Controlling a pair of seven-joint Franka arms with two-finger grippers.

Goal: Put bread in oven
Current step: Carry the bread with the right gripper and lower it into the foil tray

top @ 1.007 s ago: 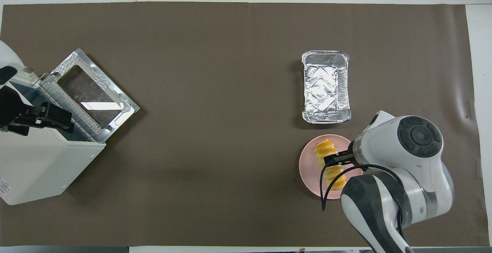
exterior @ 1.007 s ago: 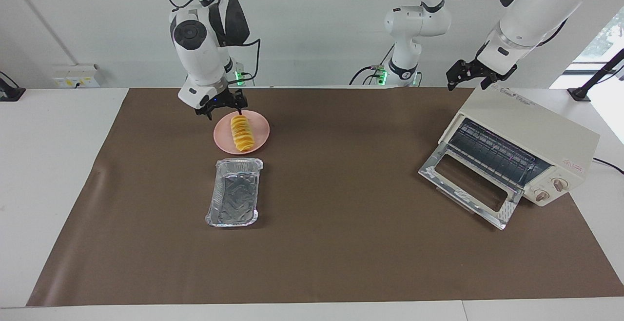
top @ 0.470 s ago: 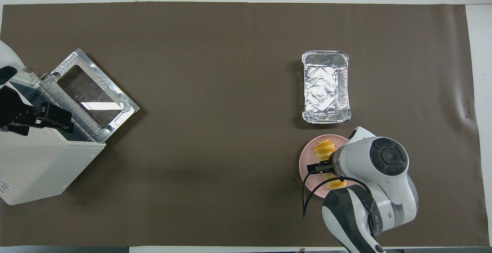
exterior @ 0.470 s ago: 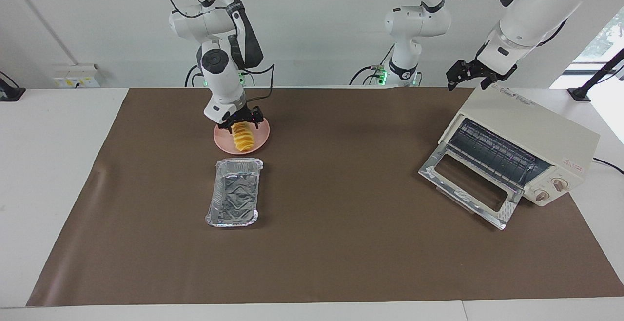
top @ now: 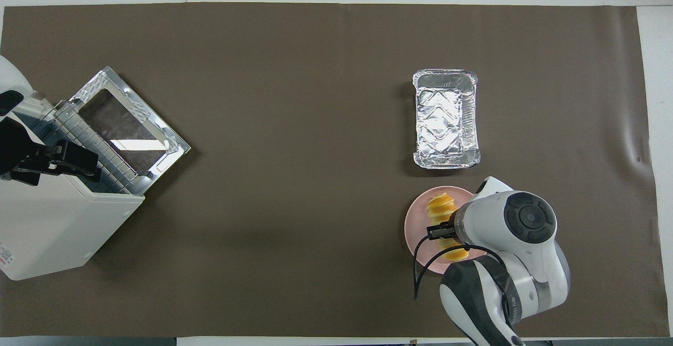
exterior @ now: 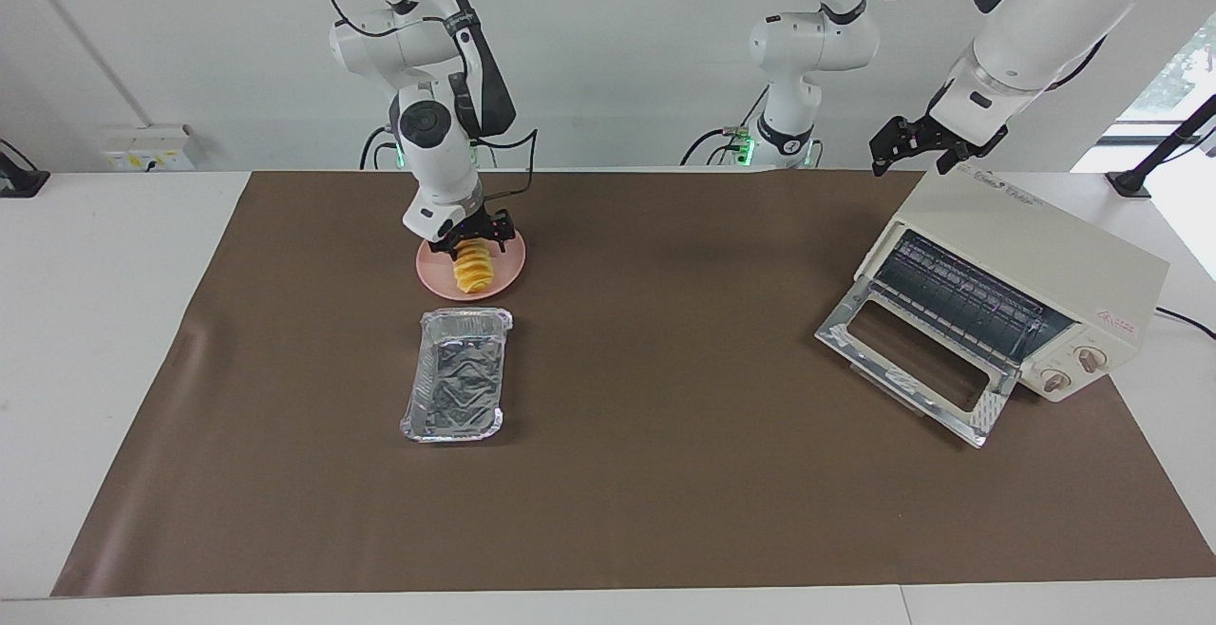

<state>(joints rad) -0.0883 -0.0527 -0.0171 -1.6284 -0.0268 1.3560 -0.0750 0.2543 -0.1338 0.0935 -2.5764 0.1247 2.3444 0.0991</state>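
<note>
Right gripper (exterior: 472, 247) lowered onto bread (exterior: 472, 274) (on plate (exterior: 513, 264)) | left gripper (exterior: 914, 145) waits

ridged yellow bread loaf (exterior: 473, 273) sits on round pink plate (exterior: 509, 269); crinkled silver foil tray (exterior: 454, 388) just farther out; cream toaster oven (exterior: 1021, 274) way down the left arm's end

foil tray (exterior: 454, 375): crinkled shiny metal | table cover (exterior: 665, 511): matt brown | oven (exterior: 1035, 264): smooth cream, glass door
</note>
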